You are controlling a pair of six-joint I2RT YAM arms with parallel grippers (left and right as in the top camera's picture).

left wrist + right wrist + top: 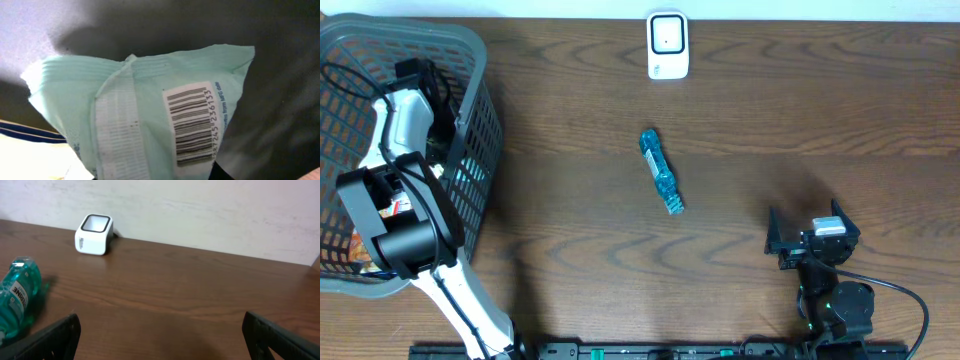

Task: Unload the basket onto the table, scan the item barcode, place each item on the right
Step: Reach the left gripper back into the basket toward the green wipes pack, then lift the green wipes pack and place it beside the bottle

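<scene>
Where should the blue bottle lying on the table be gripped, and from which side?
Across the middle of the blue bottle, coming straight down from above. It lies flat on its side on the table, long axis running slightly diagonally away from the robot, so jaws closing across its narrow width would likely hold best.

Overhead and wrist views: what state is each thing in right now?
Basket: upright, left arm reaching inside.
Packet: close to the left wrist camera, barcode facing it; the left gripper is closing on it.
Bottle: lying on its side mid-table, untouched.
Scanner: upright at the far edge.
Right gripper: open, empty, over the table.
</scene>
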